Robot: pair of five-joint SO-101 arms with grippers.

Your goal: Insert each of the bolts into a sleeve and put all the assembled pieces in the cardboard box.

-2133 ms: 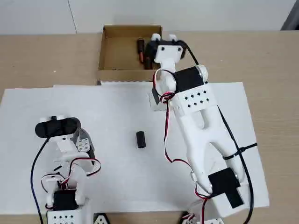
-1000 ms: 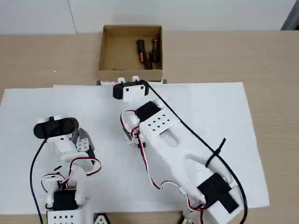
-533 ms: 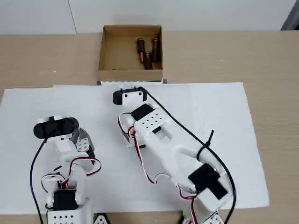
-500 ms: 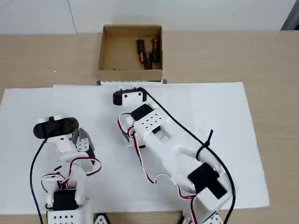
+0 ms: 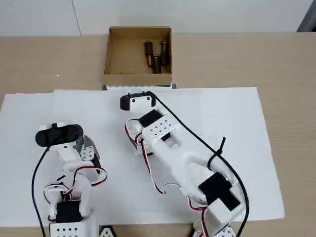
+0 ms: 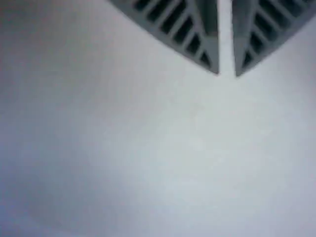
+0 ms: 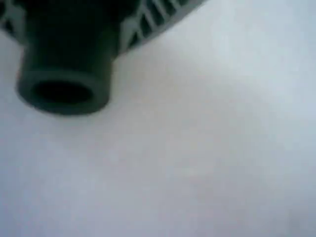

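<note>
Right fingers: the right fingers [image 7: 158,17], ribbed and grey, press against both sides of a black sleeve [image 7: 66,74] and grip it.
Sleeve: a short dark tube, with its open round end turned toward the right wrist camera and white paper just behind it.
Left fingers: the left fingers [image 6: 187,29] are drawn almost together, with a thin slit of white between them and nothing held. They hang close over bare paper.
Right arm: in the high view the right arm [image 5: 173,148] runs from the lower right of the frame up to the centre. Its wrist end is just below the box and covers the spot where the sleeve is held.
Left arm: the left arm [image 5: 69,153] is folded at the lower left of the frame, well apart from the right arm and the box.
Paper: a white sheet [image 5: 237,123] lies under both arms across the middle of the frame.
Box: the cardboard box [image 5: 106,54] sits open at the upper middle of the frame, touching the sheet's far edge.
Assembled pieces: three dark-and-copper pieces [image 5: 157,53] lie close together at the right side of the box floor. The high view shows them, while the wrist views show paper and fingers.
Table: the tan wooden table [image 5: 49,59] carries the sheet and the box.
</note>
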